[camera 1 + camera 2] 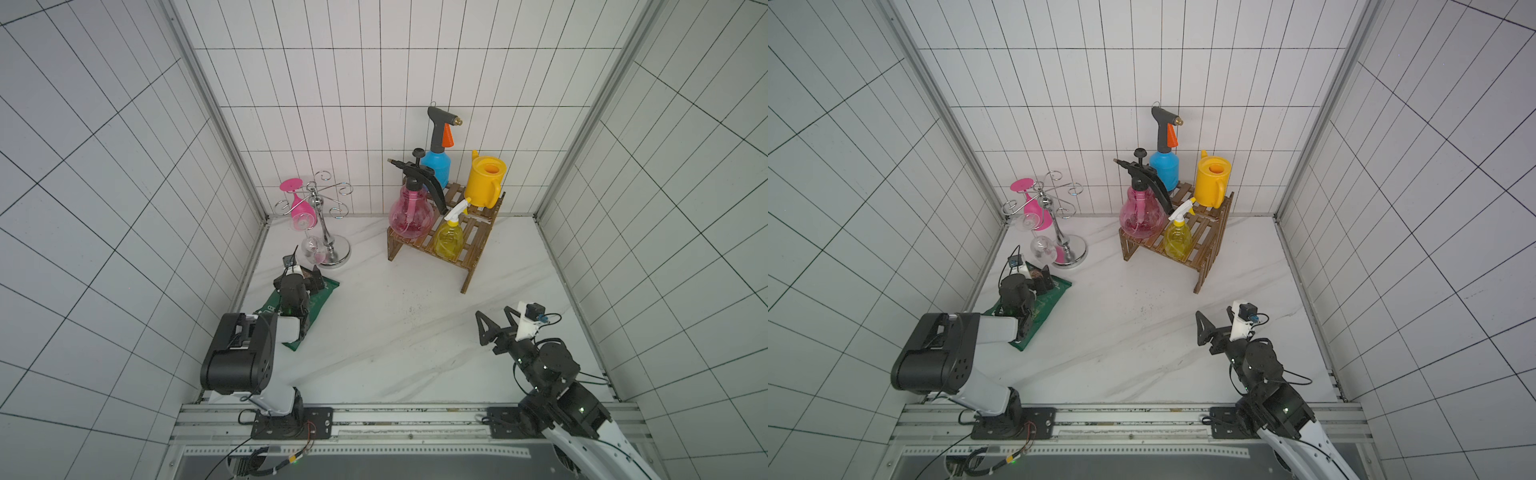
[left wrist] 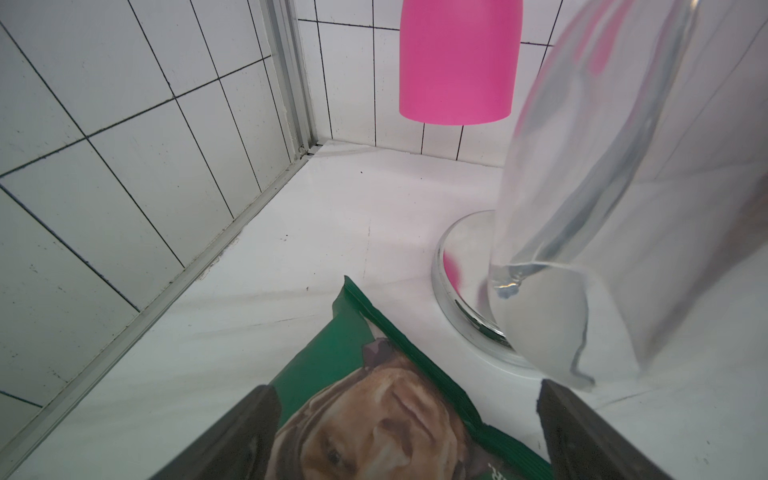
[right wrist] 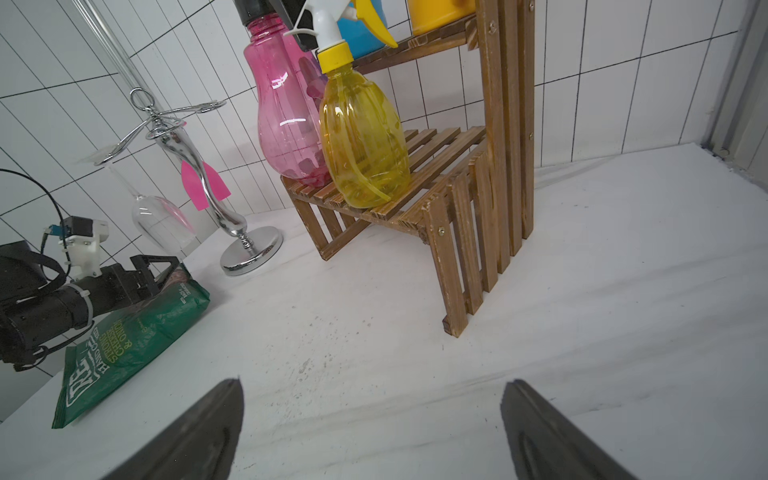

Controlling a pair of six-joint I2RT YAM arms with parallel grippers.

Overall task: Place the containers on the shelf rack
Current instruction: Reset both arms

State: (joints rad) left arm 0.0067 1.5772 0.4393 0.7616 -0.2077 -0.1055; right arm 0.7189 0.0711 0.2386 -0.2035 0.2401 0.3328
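- Hovering low over the far end of the green crisp bag [image 1: 322,297], the left gripper [image 1: 305,274] has its jaws spread wide and holds nothing. In the left wrist view the two fingers stand either side of the bag's printed face. I cannot tell whether they touch it.
- Just beyond the bag stands the chrome glass holder [image 1: 324,224]. A pink wine glass [image 1: 300,210] and a clear wine glass [image 1: 312,248] hang from it upside down.
- The shelf rack [image 1: 473,245] sits toward the back wall, right of the holder, with all four containers on it.
- On the lower tier stand the pink pump sprayer [image 1: 410,216] at the left end and the small yellow spray bottle [image 1: 449,239] just beside it, both upright.
- On the upper tier stand the blue trigger bottle [image 1: 436,166] behind the pink sprayer and the yellow watering can [image 1: 484,183] to its right.
- The right gripper [image 1: 493,312] hangs above the bare white tabletop [image 1: 395,332], well apart from the rack. Its jaws are spread wide and empty, pointing toward the rack.
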